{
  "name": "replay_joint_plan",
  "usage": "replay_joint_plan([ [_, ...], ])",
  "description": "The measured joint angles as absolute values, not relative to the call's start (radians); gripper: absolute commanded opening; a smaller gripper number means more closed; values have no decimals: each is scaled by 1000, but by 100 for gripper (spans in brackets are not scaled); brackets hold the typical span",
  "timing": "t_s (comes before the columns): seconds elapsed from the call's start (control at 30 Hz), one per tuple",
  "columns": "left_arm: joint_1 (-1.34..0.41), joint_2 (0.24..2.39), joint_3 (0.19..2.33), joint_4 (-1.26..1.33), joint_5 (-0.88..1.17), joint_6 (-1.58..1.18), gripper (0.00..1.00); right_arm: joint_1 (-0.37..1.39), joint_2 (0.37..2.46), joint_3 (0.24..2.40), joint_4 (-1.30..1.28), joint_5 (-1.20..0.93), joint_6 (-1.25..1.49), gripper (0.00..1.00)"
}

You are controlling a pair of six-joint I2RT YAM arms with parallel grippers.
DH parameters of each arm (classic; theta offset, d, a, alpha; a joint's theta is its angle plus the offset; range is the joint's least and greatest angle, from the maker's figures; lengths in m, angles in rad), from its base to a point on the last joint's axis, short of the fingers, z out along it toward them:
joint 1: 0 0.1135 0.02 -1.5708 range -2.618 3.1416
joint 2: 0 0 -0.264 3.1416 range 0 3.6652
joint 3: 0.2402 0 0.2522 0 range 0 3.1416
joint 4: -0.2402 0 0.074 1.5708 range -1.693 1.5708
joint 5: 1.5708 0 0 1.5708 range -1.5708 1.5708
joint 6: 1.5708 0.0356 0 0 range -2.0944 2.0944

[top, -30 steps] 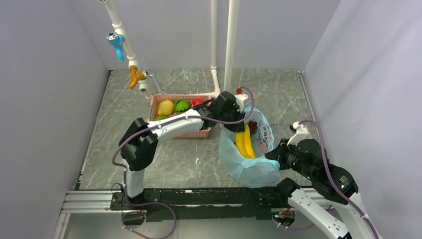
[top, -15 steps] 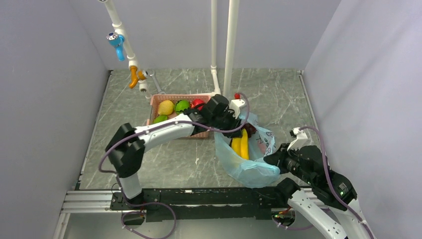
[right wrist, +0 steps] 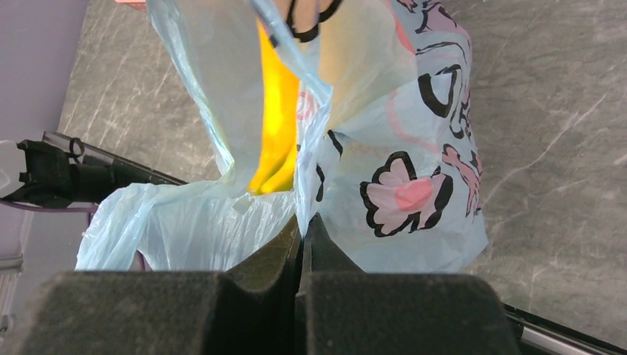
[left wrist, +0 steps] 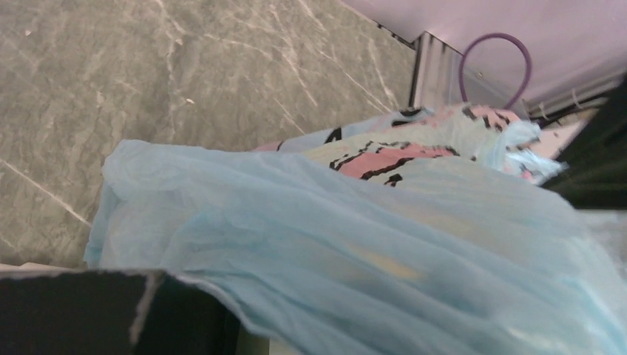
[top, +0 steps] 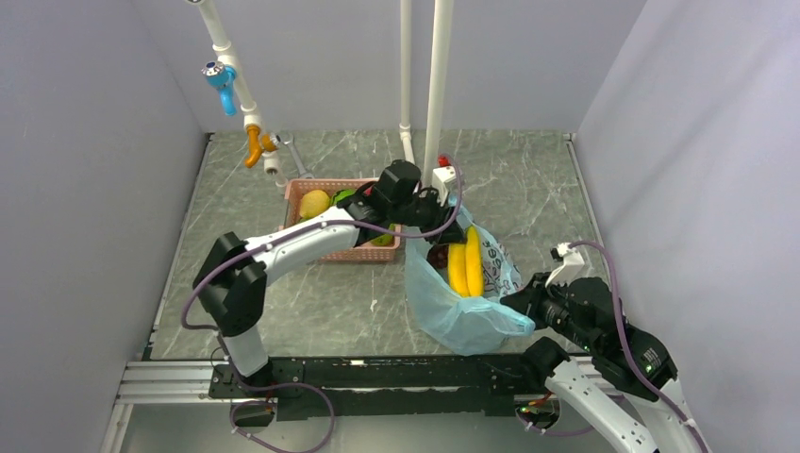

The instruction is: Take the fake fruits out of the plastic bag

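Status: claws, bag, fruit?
Right claw shut on plastic bag rim. Left claw at bag mouth, grip unclear. Bananas inside bag. Nothing seen blocking.

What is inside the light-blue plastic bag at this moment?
Through the open mouth of the plastic bag, yellow bananas show and, beside them, a dark fruit, too small to identify. Anything deeper is covered by crinkled plastic.

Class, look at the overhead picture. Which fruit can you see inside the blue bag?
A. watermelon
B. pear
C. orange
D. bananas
D: the yellow bananas lie in the open mouth of the bag, and the right wrist view also shows them through the plastic.
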State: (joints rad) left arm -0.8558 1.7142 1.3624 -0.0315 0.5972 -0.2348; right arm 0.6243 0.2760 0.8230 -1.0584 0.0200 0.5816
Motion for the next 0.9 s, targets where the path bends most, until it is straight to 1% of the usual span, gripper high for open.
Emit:
replay_joint_plan([
  [0.07, -855, 1761, 1416, -69, 574, -254, 10, 624, 286, 823, -1058, 23, 585, 0],
  [0.1, -855, 1788, 1447, -91, 559, -263, 20, 624, 295, 823, -1058, 26, 587, 0],
  [0.13, -855, 1815, 1478, -115, 544, -276, 34, 624, 305, 823, -1058, 28, 588, 0],
  [0.17, -854, 1845, 1507, -140, 529, -286, 42, 624, 315, 823, -1057, 29, 588, 0],
  [0.23, -852, 1884, 1530, -166, 509, -305, 53, 624, 332, 824, -1056, 33, 589, 0],
  [0.43, -859, 1906, 1500, -241, 446, -349, 69, 624, 348, 837, -1056, 48, 595, 0],
  [0.53, -882, 1897, 1493, -271, 394, -378, 72, 624, 352, 845, -1056, 48, 595, 0],
  [0.67, -916, 1866, 1470, -328, 321, -458, 71, 624, 362, 848, -1053, 48, 595, 0],
  [0.7, -923, 1860, 1466, -338, 307, -486, 70, 624, 365, 849, -1053, 48, 595, 0],
  [0.8, -944, 1831, 1418, -329, 281, -625, 61, 624, 373, 855, -1052, 48, 594, 0],
  [0.83, -949, 1814, 1377, -305, 282, -689, 62, 624, 373, 857, -1052, 48, 594, 0],
  [0.9, -958, 1797, 1305, -260, 289, -791, 69, 624, 373, 858, -1050, 47, 594, 0],
])
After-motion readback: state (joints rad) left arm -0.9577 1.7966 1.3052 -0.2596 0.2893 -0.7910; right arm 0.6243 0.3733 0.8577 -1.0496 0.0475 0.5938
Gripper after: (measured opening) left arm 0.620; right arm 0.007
